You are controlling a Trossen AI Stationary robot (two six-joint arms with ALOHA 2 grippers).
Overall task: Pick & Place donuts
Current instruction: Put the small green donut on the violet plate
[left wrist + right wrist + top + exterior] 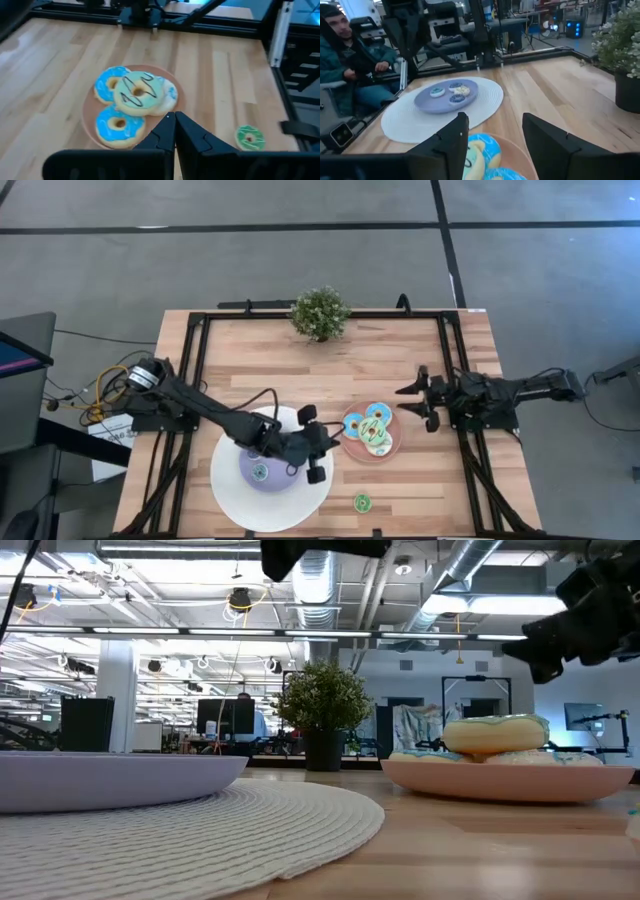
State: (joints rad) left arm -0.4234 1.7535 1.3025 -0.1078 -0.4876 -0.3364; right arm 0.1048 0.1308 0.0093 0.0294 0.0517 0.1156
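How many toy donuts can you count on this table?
9 donuts: four stacked on the pink plate, four tiny on the purple plate, one green donut on the bare wood. More may be hidden.

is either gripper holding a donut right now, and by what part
No. The left gripper is shut on nothing beside the pink plate; the right gripper is open above the donuts, empty.

Left tool [322, 442] closed and empty; right tool [412, 402] parted, hovering, empty.
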